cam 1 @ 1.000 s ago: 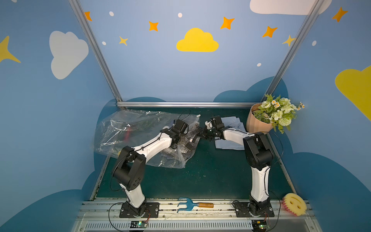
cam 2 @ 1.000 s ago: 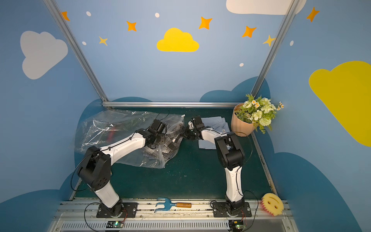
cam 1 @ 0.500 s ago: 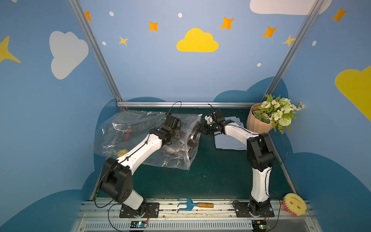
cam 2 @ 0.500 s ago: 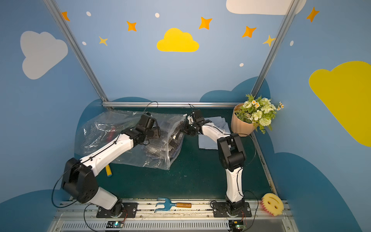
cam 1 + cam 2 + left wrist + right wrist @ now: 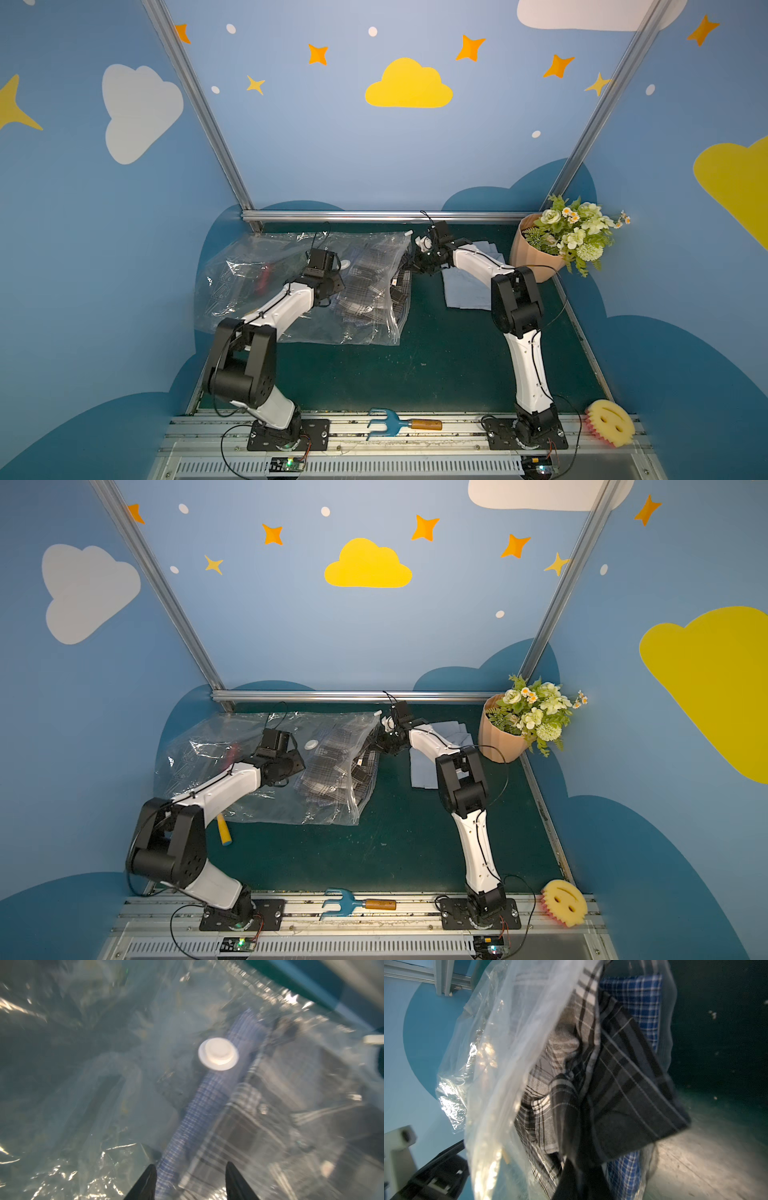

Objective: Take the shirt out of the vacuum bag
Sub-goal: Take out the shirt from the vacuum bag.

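Pinching shirt [image 5: 623, 1088] at vacuum bag [image 5: 500, 1059] mouth; right claw [image 5: 411, 268] clamped

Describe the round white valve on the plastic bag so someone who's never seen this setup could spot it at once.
On the green table, find the big clear vacuum bag lying toward the back on the left arm's side. Near its middle, beside the plaid clothing inside, sits the valve: the only round, solid white disc on the see-through plastic.
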Robot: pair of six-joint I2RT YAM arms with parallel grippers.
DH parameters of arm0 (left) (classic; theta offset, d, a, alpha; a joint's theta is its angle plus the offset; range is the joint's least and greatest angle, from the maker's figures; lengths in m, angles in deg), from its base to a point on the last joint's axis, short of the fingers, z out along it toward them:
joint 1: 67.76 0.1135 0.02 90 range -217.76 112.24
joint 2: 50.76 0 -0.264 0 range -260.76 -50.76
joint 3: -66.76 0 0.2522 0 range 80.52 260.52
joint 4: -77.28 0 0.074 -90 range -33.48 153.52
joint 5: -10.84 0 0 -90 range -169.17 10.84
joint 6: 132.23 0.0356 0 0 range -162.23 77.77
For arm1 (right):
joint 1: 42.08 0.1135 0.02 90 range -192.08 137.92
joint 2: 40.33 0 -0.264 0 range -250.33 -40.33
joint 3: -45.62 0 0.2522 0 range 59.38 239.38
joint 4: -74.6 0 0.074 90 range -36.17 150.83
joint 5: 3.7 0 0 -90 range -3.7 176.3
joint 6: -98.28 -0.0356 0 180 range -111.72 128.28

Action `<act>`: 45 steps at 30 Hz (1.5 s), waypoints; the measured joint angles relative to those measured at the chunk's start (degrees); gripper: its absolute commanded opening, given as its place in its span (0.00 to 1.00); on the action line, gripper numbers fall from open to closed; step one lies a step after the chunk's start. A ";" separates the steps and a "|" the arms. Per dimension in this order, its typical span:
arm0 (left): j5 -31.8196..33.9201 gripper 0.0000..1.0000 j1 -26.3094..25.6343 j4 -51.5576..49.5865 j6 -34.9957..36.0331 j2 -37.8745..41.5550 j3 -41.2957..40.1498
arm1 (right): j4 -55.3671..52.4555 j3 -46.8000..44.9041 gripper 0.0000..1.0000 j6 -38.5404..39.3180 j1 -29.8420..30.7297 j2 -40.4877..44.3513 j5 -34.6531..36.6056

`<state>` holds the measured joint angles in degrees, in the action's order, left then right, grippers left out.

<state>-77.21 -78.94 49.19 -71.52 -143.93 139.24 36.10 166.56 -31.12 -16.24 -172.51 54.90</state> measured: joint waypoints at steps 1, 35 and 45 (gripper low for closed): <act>-0.35 0.43 0.31 0.09 -0.20 -1.31 0.33 | -0.17 0.22 0.00 0.04 -0.07 0.00 -0.09; -10.91 0.03 3.67 6.60 -0.98 -13.79 2.45 | -13.07 9.42 0.00 5.11 -2.23 0.09 -1.07; -10.75 0.03 3.67 6.40 -1.01 -14.10 2.82 | -19.28 9.99 0.00 9.31 -4.74 4.44 -0.50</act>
<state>-87.96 -75.26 55.60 -72.53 -158.03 142.06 16.83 176.55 -21.81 -20.98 -168.07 54.40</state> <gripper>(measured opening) 0.047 0.050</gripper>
